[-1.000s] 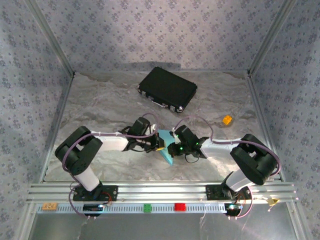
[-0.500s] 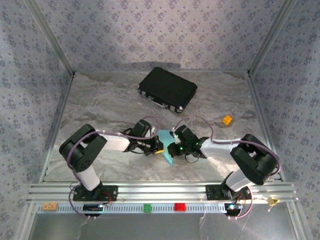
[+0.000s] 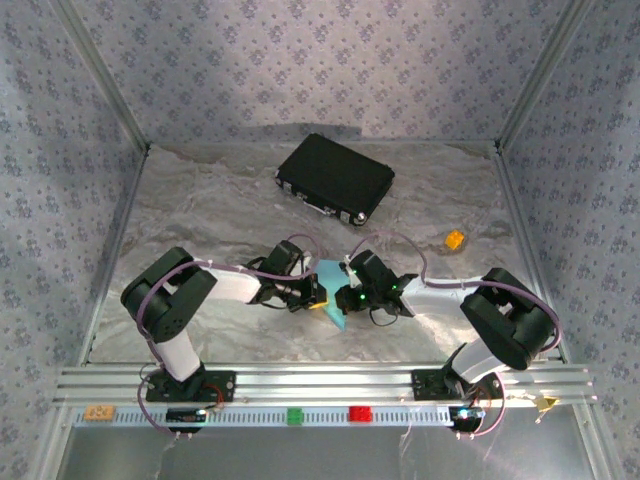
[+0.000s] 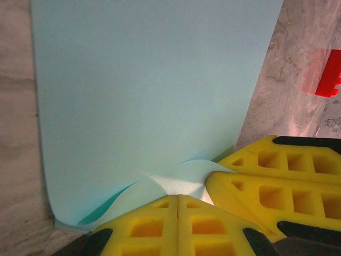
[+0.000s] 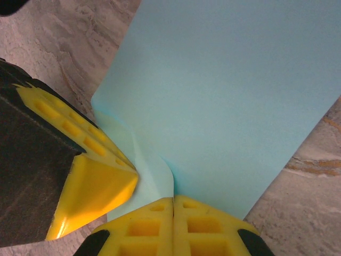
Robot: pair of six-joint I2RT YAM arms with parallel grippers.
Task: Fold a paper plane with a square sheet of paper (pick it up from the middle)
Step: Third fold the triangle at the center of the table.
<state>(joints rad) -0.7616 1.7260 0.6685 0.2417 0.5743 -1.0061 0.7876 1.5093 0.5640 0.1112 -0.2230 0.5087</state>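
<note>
While both arms reach toward the middle of the surface (image 3: pixel 200 220), the left tool (image 4: pixel 177 198) and the right tool (image 5: pixel 173 200) meet almost tip to tip at the square sheet of paper (image 4: pixel 149 90). Each tool is clenched: in its own wrist view the two yellow fingers (image 4: pixel 160 208) press flush along a thin seam with no gap between them.

The light blue sheet lies mostly flat on the marbled grey surface. It stretches away ahead of the left tool's tips and, seen from the other side, ahead of the right tool's tips. Right at the left tool's tips the near edge of the sheet lifts into a small curl, and the corner to the left of those tips bends up off the surface. The right tool's fingers sit just to the right of the left tool's, at the same raised fold. Whether either tool has a sliver of paper caught between its fingers cannot be told; the tips rest against the sheet's edge.

Well beyond both tools, near the far wall, lies a black hard case (image 3: pixel 335 178). A small orange block (image 3: pixel 454 239) sits off to the right of the right tool, well apart from the paper.
</note>
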